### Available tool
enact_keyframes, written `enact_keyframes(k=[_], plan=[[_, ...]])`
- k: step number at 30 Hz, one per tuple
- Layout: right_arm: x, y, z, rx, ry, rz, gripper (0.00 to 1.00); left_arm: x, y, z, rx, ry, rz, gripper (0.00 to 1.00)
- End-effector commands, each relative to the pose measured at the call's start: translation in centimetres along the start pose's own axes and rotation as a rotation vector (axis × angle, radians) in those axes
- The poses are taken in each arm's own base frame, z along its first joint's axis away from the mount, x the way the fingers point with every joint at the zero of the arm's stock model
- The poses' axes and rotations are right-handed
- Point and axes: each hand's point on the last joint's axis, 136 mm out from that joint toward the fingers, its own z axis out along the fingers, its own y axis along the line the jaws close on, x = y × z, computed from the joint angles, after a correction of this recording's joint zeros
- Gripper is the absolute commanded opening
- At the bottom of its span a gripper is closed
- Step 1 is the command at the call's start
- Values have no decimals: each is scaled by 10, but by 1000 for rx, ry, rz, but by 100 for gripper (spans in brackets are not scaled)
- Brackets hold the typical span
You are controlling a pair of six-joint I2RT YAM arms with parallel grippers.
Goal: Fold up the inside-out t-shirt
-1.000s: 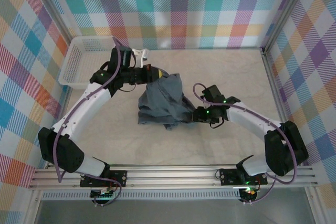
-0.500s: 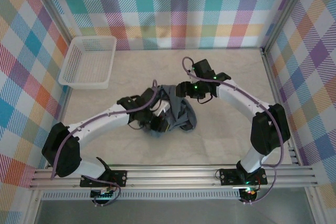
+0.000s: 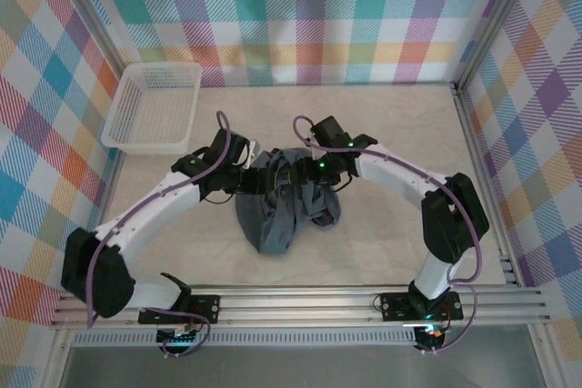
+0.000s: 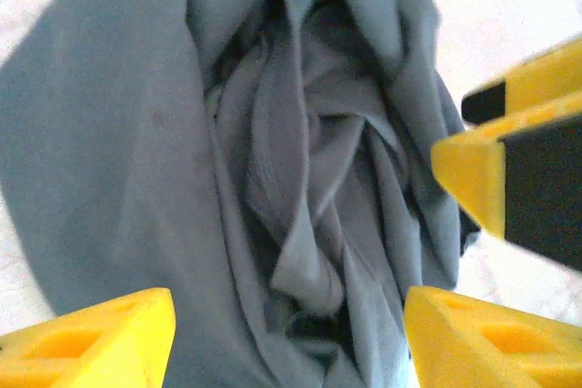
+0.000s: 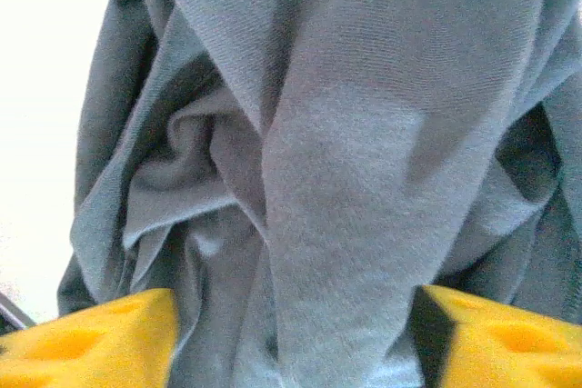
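The crumpled t-shirt (image 3: 277, 215) lies in the middle of the desk (image 3: 391, 124), its long axis running far to near, with the left hand (image 3: 257, 177) and right hand (image 3: 314, 172) flanking its far end, about equally close, both with fingers spread wide over the cloth.

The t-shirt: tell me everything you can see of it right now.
The t-shirt is dark slate-grey, plain soft fabric, bunched into a crumpled heap of deep lengthwise folds, not flat. It sits centrally on the table, tapering toward the arm bases. The left hand and right hand flank its far end, fingers apart with cloth between. Sleeves and collar cannot be made out.
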Motion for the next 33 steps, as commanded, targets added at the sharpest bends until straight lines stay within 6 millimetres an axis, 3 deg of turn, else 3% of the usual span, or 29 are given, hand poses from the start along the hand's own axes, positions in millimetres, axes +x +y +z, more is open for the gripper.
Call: enact_keyframes(k=[1, 5, 6, 9, 10, 12, 16, 19, 22, 24, 27, 28, 31, 33], plan=[[-8, -12, 14, 58, -23, -5, 48, -17, -11, 19, 63, 11, -150, 67], [-16, 1, -2, 9, -80, -34, 3, -29, -22, 46, 130, 21, -161, 60], [-16, 7, -8, -21, -90, -48, 0, -32, -22, 52, 132, 17, -159, 49], [-15, 28, -29, -114, -112, -99, 0, -42, -12, 65, 93, 14, -155, 0], [-14, 31, -37, -124, -123, -108, 0, -49, -10, 62, 100, 4, -163, 0], [-14, 31, -57, -109, -161, -122, 0, -67, -13, 45, 155, -39, -183, 0], [-19, 5, -94, -98, -280, -42, 0, -112, -41, -36, 373, -179, -200, 0], [-7, -43, -81, -20, -271, 70, 0, -121, -72, -81, 514, -196, -157, 0], [15, -63, -50, 22, -155, 66, 0, -118, -89, -93, 601, -167, -146, 0], [18, -57, -48, -9, -123, 69, 12, -110, -90, -91, 606, -144, -127, 0], [3, -40, -73, -55, -223, 22, 47, -98, -85, -82, 577, -111, -121, 0], [-4, -32, -85, -62, -278, -22, 54, -96, -85, -80, 571, -107, -129, 0], [-15, -1, -106, -96, -401, -171, 62, -95, -89, -81, 567, -114, -123, 0], [-14, 23, -106, -135, -442, -270, 64, -96, -94, -82, 569, -118, -109, 0]])
